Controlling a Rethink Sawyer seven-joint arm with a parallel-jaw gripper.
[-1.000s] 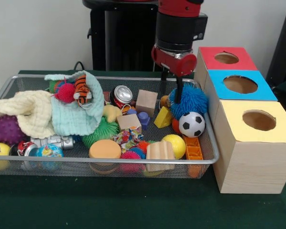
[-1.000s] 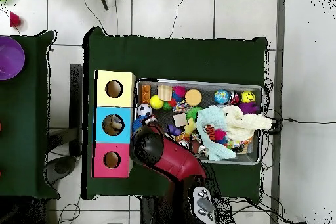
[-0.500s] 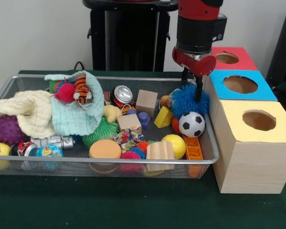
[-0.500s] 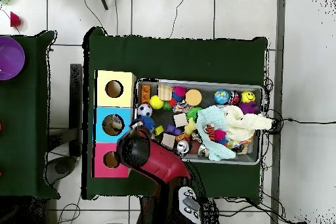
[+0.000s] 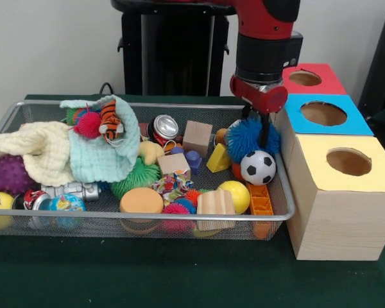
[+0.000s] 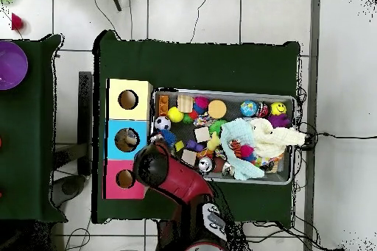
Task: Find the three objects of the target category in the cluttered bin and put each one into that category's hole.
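Note:
A blue spiky ball (image 5: 240,141) lies at the right end of the wire bin (image 5: 147,217), just above a soccer ball (image 5: 258,167). My gripper (image 5: 255,137) hangs straight down over the spiky ball, open, one finger in front of its right half and the other sunk into its bristles. The three sorting boxes stand right of the bin: yellow (image 5: 372,181), blue (image 5: 353,122) and red (image 5: 327,82), each with a round hole. In the overhead view the red arm (image 6: 166,168) covers the gripper, and the blue ball (image 6: 166,137) peeks out beside the blue box (image 6: 138,129).
The bin is crowded: a yellow ball (image 5: 234,194), wooden cube (image 5: 197,136), crushed can (image 5: 165,127), orange disc (image 5: 141,201), spiky toys and cloths (image 5: 45,154) heaped at the left. The bin's right rim and the blue box stand close to the gripper.
The arm has swung right, from the blue ball's left side to above its right half, then dropped a little lower onto it. The ball has barely shifted.

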